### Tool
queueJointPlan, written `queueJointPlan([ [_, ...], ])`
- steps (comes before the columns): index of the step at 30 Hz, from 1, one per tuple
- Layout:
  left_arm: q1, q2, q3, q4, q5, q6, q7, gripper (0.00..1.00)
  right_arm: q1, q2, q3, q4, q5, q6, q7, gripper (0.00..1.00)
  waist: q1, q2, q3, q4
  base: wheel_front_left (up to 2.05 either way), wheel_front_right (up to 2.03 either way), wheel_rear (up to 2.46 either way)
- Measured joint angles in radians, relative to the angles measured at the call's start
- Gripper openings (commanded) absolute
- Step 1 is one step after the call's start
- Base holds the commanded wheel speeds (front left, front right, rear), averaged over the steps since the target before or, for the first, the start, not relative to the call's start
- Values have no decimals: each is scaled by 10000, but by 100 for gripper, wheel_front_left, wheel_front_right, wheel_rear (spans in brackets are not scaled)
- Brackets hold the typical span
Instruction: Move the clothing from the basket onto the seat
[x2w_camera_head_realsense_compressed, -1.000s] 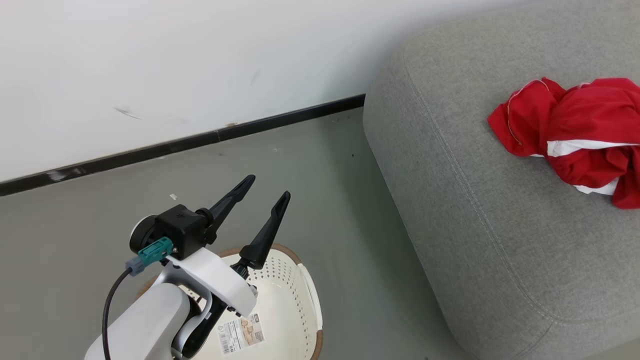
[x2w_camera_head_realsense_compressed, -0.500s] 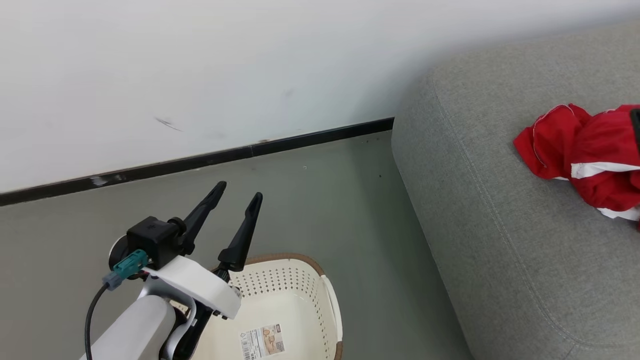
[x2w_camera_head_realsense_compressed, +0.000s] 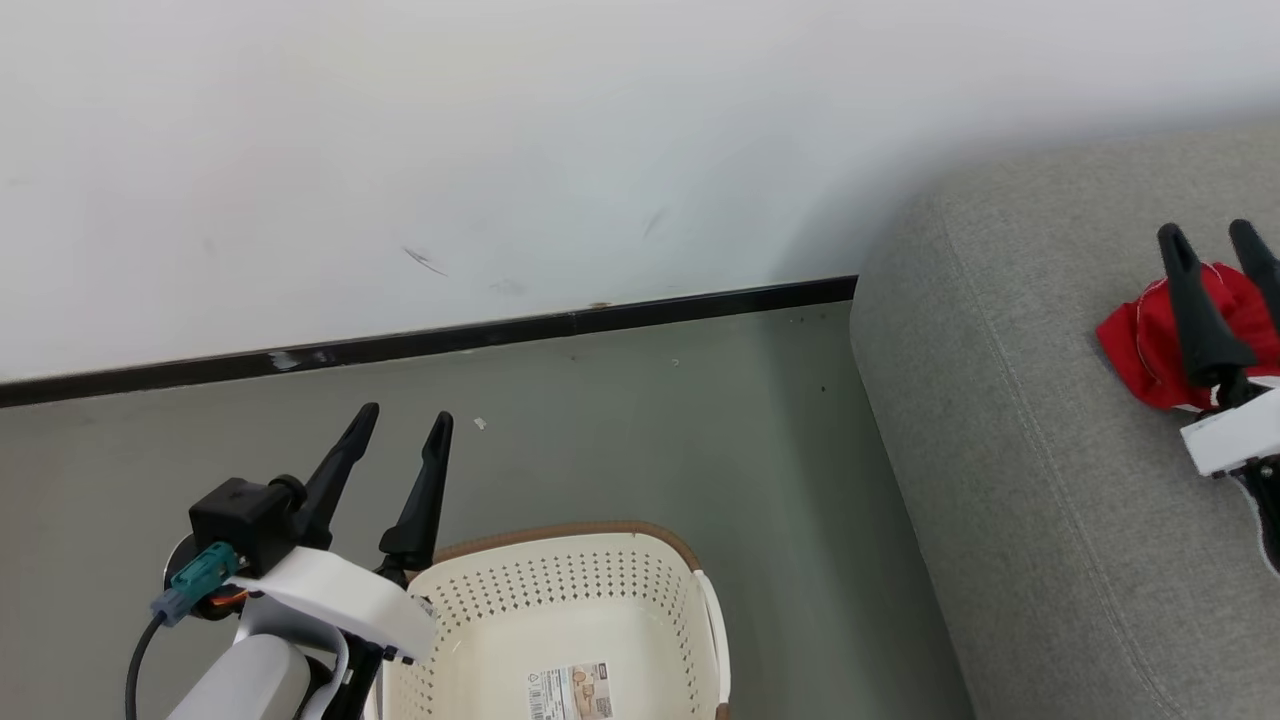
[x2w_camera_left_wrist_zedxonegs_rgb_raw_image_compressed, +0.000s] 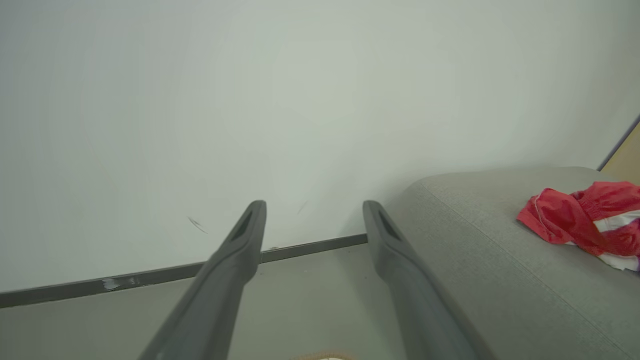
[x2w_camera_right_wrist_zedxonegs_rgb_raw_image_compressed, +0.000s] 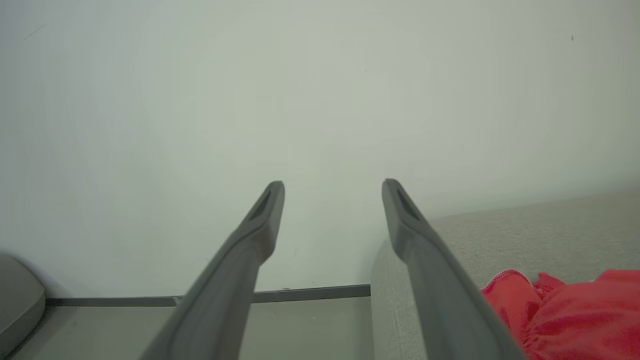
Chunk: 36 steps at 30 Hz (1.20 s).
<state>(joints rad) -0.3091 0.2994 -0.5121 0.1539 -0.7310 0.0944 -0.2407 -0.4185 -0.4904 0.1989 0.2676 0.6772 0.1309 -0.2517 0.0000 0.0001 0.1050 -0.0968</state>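
Red clothing (x2w_camera_head_realsense_compressed: 1140, 345) lies on the seat (x2w_camera_head_realsense_compressed: 1050, 520), basket (x2w_camera_head_realsense_compressed: 560, 590) well apart.

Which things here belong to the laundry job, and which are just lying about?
Job: red clothing, lying on the grey seat; cream basket, visible part bare but for a label; left gripper and right gripper, both open.
Lying about: white scrap on the floor; scuff on the wall; black skirting.
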Motion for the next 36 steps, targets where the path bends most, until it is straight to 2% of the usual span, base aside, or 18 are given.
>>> queueJointPlan([
  [4, 229, 2, 192, -29, 0, 102, -73, 100, 555, 665, -295, -322, -40, 0, -6, 100, 0, 0, -99, 256, 0, 0, 0],
  [13, 632, -167, 514, -125, -150, 186, -75, 100, 1878, 1363, -387, -732, -1066, 0, -6, 100, 0, 0, -261, 801, 0, 0, 0],
  [21, 1052, -255, 976, -178, 84, 295, -77, 100, 2780, 2084, -1018, -1225, -1785, 0, -6, 100, 0, 0, -421, 1186, 0, 0, 0],
  [36, 1582, -731, 1555, -364, 493, 288, -84, 100, 3575, 2688, -1536, -1818, -2683, 0, -6, 100, 0, 0, -744, 1409, 0, 0, 0],
])
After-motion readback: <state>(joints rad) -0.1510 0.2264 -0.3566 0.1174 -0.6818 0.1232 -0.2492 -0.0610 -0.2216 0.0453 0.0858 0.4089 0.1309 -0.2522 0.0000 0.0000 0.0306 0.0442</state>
